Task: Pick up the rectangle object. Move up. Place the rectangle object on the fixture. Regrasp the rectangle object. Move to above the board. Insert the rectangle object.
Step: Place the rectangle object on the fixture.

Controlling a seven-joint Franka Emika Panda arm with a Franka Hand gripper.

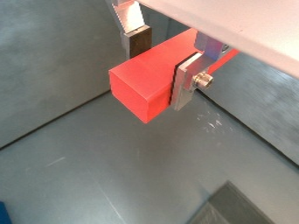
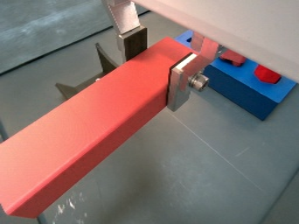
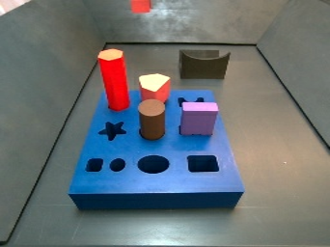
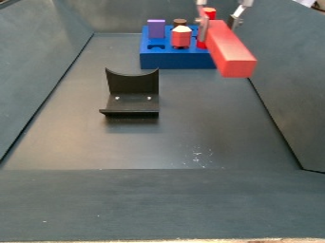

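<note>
Hand [image 2: 162, 63] grips rectangle object [image 2: 100, 131] near one end, aloft right of fixture [image 4: 129, 93]. Long overhang; block could pivot or slip.

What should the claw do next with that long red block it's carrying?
Probably carry it across to the dark notched fixture and lower it. The claw grips the long salmon-red block in the air beside the thick blue board, and the fixture's notch is unoccupied.
</note>
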